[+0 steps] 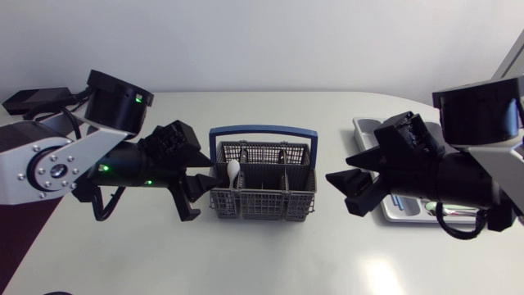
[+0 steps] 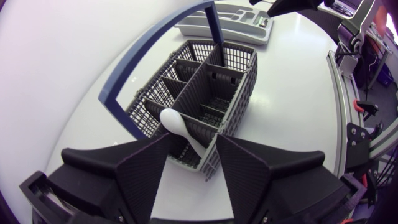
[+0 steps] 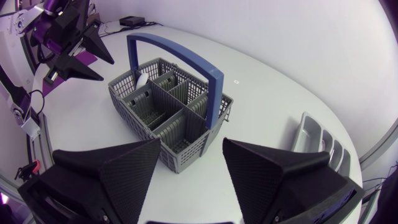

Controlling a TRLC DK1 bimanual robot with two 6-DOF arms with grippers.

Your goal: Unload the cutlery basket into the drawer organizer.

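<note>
A grey cutlery basket (image 1: pixel 262 194) with a blue handle (image 1: pixel 262 129) stands mid-table. One white spoon (image 1: pixel 233 170) leans in its left end compartment. My left gripper (image 1: pixel 196 192) is at the basket's left end, open. In the left wrist view its fingers (image 2: pixel 140 165) flank the basket's near end, and the spoon (image 2: pixel 177 124) sits just ahead of the gap, untouched. My right gripper (image 1: pixel 348 190) hangs open just right of the basket, holding nothing. The basket (image 3: pixel 165 109) lies ahead of its fingers (image 3: pixel 121 171). The grey drawer organizer (image 1: pixel 364 129) lies under my right arm, mostly hidden.
Some cutlery (image 1: pixel 413 211) shows in the organizer below my right arm. The organizer (image 2: pixel 227 18) lies beyond the basket in the left wrist view, and beside the basket as a grey tray (image 3: pixel 317 140) in the right wrist view.
</note>
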